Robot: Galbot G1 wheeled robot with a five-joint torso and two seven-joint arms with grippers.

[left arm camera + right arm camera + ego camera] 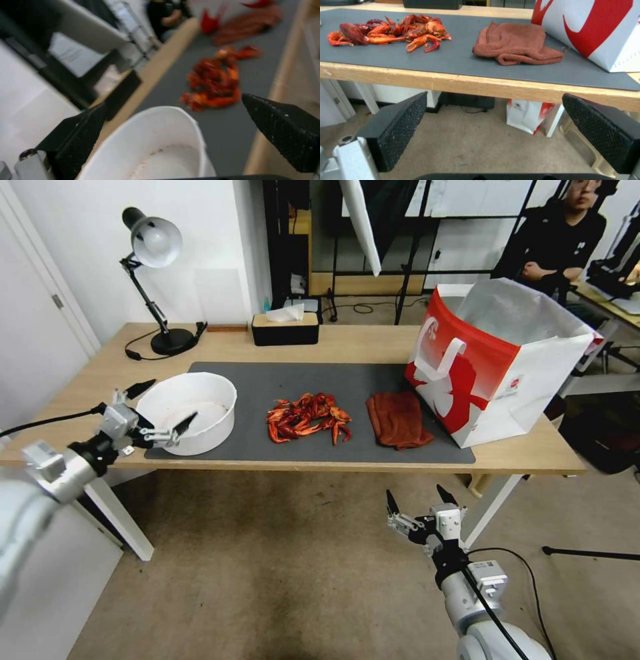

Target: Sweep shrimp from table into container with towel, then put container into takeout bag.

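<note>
- A long rectangular light-wood tabletop (373, 343) on white legs is seen, most of it covered by a flat dark grey mat (267, 380).
- A big red and white paper takeout bag (497, 373) with white strap handles and a crinkled silver lining is stood upright at the right end of the mat, its mouth open.
- A large round white plastic container (193, 410) with tall straight sides is set on the left end of the mat; faint reddish residue is visible on its inner floor.
- A pile of glossy red-orange shrimp (307, 418), with thin legs and claws tangled together, is heaped mid-mat, between the container and the towel and apart from both.
- A soft rust-red towel (398, 419), folded and rumpled, is laid just beside the bag's lower corner.
- At the back edge, a black tissue box (285, 328) with a white tissue pulled up and a grey-shaded desk lamp (155, 243) on a black base are placed, well away from the shrimp.
- The left gripper (163, 408) is held at the container's near-left rim with the arm stretched in from the left; its black pointed fingers are spread wide, straddling the rim, nothing grasped.
- The right gripper (420, 503) is held in front of the tabletop's front edge, over the carpet, pointing forward towards the table; its ribbed fingers are spread apart and empty.
</note>
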